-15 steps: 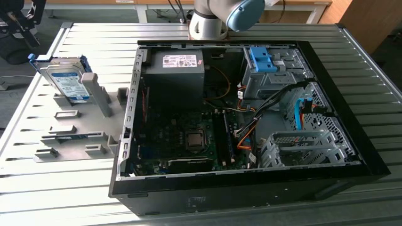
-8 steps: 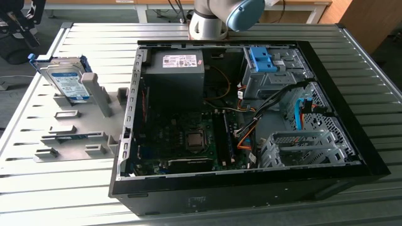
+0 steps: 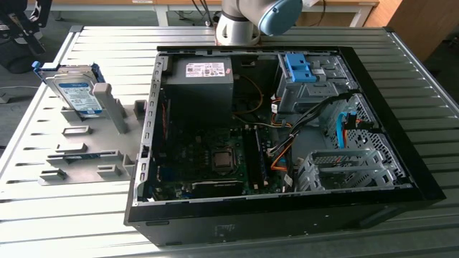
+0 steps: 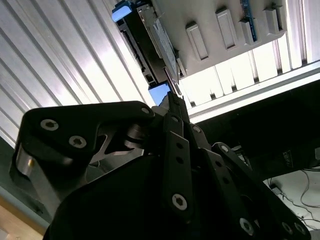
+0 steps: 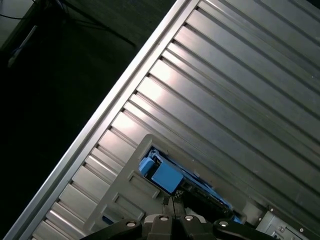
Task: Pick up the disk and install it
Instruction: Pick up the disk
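The disk [image 3: 75, 91] stands on edge in a grey holder [image 3: 107, 107] at the exterior view's left, silver with a white-and-blue label and a blue frame. In the second wrist view the disk [image 4: 155, 45] shows edge-on beyond my gripper [image 4: 172, 100]. The first wrist view looks down on the blue frame of the disk [image 5: 162, 175], just past my gripper [image 5: 173, 202]. The black fingers are pressed together, shut on nothing, and a gap separates them from the disk.
An open black computer case [image 3: 401, 177] lies on the slatted metal table [image 3: 72, 215]. Inside are a grey box with a white sticker [image 3: 204, 80], a blue bracket [image 3: 298, 67] and a drive cage [image 3: 344, 169]. A grey fixture plate [image 3: 79, 161] carries several blocks.
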You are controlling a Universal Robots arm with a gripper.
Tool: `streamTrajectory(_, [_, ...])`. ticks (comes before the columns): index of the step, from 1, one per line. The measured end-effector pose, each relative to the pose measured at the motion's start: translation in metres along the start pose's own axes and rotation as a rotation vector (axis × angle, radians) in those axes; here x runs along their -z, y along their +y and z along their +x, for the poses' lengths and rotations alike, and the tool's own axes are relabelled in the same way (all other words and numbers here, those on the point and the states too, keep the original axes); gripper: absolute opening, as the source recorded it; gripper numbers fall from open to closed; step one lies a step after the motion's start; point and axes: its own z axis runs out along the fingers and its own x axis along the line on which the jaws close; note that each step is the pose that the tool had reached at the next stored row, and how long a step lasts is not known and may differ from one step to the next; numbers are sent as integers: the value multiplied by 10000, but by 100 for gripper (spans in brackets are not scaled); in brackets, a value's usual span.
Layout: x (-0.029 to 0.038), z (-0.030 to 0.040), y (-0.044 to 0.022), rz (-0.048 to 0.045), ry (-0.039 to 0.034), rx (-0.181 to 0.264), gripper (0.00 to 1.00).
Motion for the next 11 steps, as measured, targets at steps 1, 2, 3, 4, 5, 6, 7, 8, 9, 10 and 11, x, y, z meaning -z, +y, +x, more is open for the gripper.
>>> streamTrajectory(1, [0,0,0,-1,1,32,11])
streamTrajectory(2, [0,0,0,-1,2,64,11])
streamTrajectory(3, [0,0,0,-2,4,96,11])
streamTrajectory(4, [0,0,0,-3,6,127,11])
streamTrajectory(5, [0,0,0,-4,7,158,11])
streamTrajectory(6, [0,0,0,-5,9,190,11])
streamTrajectory(7, [0,0,0,-5,10,221,11])
streamTrajectory(8, [0,0,0,-6,11,253,11])
streamTrajectory(9, [0,0,0,-7,12,286,11])
streamTrajectory(10, [0,0,0,-8,14,319,11])
streamTrajectory(11, [0,0,0,-8,15,352,11])
